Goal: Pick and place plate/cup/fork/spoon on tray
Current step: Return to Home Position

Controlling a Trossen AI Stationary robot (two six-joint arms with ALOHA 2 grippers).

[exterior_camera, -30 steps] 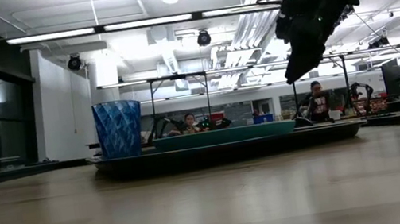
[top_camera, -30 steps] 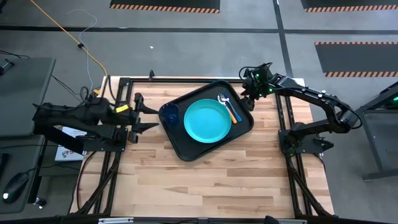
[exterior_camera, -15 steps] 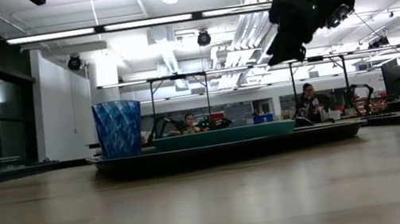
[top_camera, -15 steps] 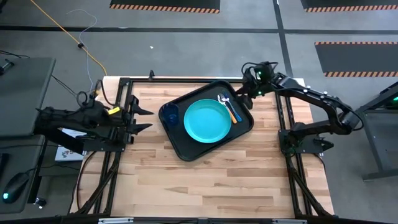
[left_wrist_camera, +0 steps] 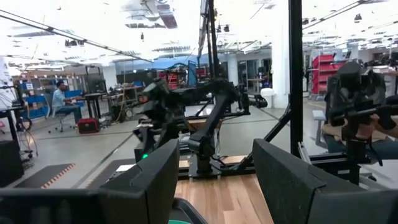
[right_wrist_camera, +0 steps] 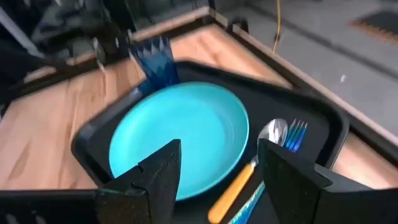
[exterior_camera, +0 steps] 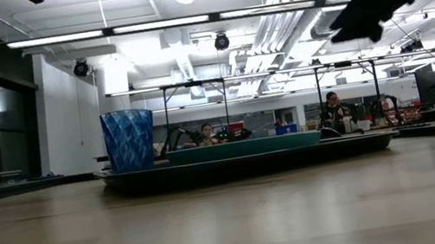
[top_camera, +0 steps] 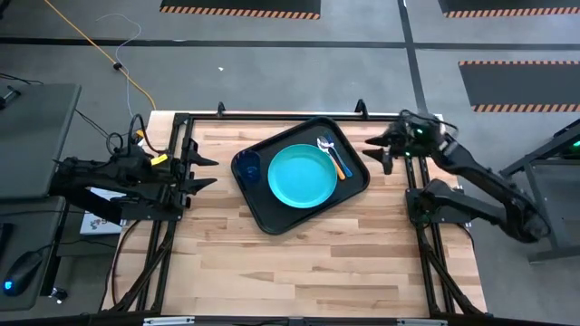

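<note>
The black tray (top_camera: 272, 215) lies at the table's far middle. On it rest the teal plate (top_camera: 302, 176), the dark blue cup (top_camera: 246, 166) at its left end, and the orange-handled spoon (top_camera: 337, 161) beside the blue-handled fork (top_camera: 326, 144) at its right end. They show again in the right wrist view: plate (right_wrist_camera: 180, 140), cup (right_wrist_camera: 155, 59), spoon (right_wrist_camera: 239, 186), fork (right_wrist_camera: 295, 134). My right gripper (top_camera: 376, 149) is open and empty, right of the tray, above the table. My left gripper (top_camera: 205, 172) is open and empty at the table's left edge.
Black frame rails run along the table's left (top_camera: 177, 181), far (top_camera: 272, 116) and right (top_camera: 412, 181) sides. Bare wood (top_camera: 299, 263) lies near of the tray. People (exterior_camera: 334, 112) sit in the room beyond the table.
My right gripper has drawn back from over the tray's right end toward the table's right edge, turning so its fingers point left toward the tray. My left gripper has drawn back a little toward the table's left edge. The things on the tray have not moved.
</note>
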